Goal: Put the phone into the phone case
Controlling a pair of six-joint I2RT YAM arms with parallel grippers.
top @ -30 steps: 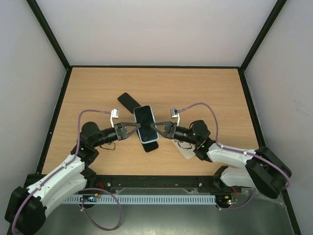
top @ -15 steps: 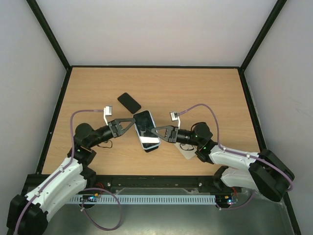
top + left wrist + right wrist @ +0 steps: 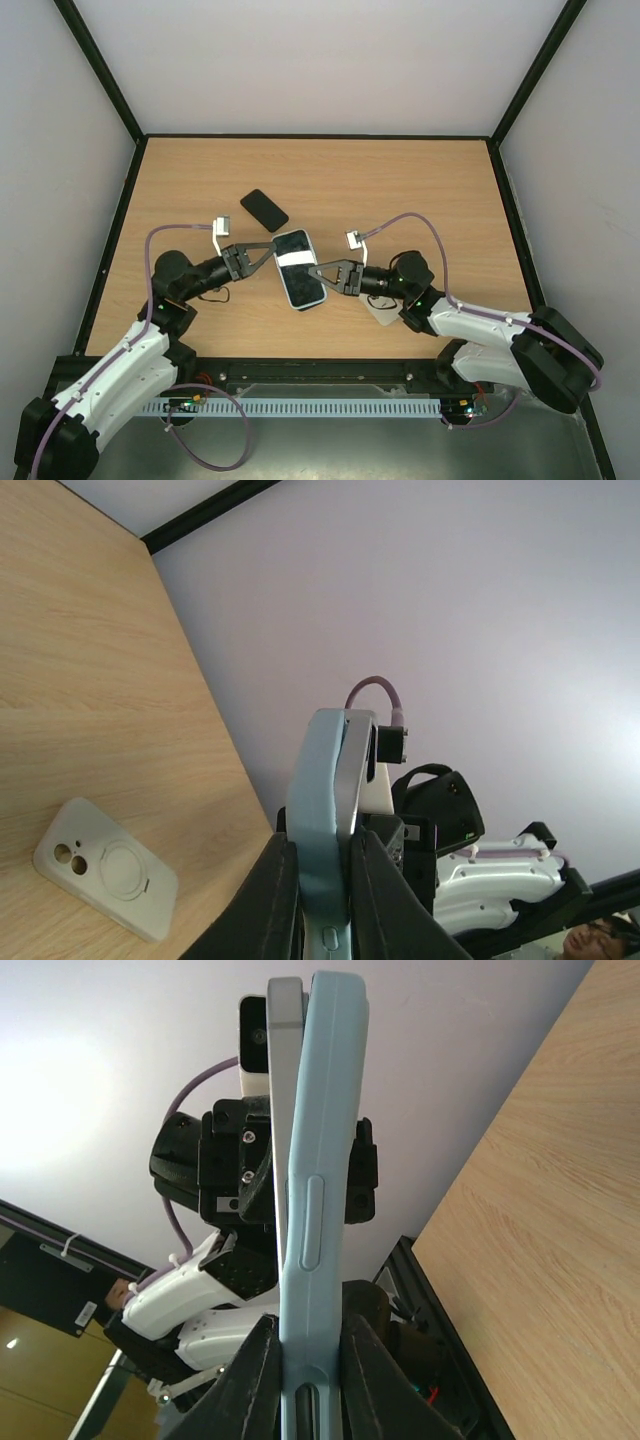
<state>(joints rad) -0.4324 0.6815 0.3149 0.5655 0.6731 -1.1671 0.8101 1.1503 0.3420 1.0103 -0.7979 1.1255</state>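
The phone (image 3: 299,262), black screen up with a white band across it, lies in a light blue phone case (image 3: 305,300) held above the table between both grippers. My left gripper (image 3: 270,250) is shut on its upper left edge. My right gripper (image 3: 322,272) is shut on its right edge. In the left wrist view the fingers (image 3: 275,900) clamp the blue case (image 3: 318,810) and the grey phone edge (image 3: 358,770) together. In the right wrist view the fingers (image 3: 255,1370) clamp the blue case (image 3: 325,1110), with the grey phone edge (image 3: 283,1060) against it.
A small black slab (image 3: 264,209) lies flat on the wooden table (image 3: 420,190) behind the held phone. A white case with camera holes (image 3: 105,868) lies on the table, partly under the right arm (image 3: 380,312). Black frame rails edge the table.
The held phone has come slightly toward the near edge and turned. My left gripper has drawn back to the left. The dark shape under the phone now barely shows.
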